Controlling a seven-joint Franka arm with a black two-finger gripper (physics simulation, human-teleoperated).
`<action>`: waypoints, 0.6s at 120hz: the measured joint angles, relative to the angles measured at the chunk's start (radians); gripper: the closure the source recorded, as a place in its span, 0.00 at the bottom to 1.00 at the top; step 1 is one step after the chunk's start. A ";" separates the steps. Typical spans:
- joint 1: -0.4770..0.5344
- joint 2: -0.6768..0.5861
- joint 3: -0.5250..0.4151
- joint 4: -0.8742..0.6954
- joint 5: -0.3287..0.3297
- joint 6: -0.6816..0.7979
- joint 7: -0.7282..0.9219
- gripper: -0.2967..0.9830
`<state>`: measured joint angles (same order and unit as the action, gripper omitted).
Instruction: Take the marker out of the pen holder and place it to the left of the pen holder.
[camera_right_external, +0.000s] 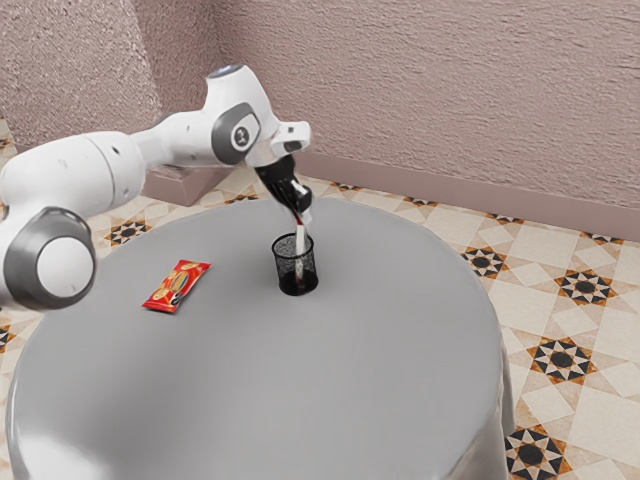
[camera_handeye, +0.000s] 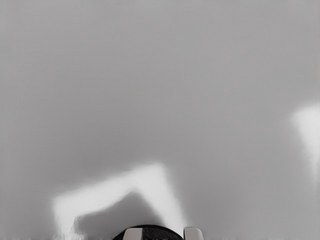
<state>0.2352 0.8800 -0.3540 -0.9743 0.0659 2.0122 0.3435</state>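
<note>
Gleaming grey table (camera_right_external: 350, 380), tiled floor (camera_right_external: 622, 355)

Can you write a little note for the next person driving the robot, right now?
Gripper: open, above the holder, close to the marker's top.
Marker: standing in the holder, top end poking out.
Red packet: lying on the table, not part of the job.
Done: the gripper is at the marker; the marker isn't out yet.
Left: shut on the marker, lift it clear, put it down left of the holder, let go.
</note>
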 joint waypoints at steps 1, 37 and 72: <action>0.000 -0.004 0.000 -0.001 0.000 0.000 0.000 0.79; 0.022 -0.244 0.005 -0.173 0.061 -0.067 -0.009 0.82; 0.095 -0.207 0.019 -0.201 0.089 -0.209 -0.017 0.82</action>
<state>0.3304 0.6729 -0.3347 -1.1756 0.1547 1.8034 0.3270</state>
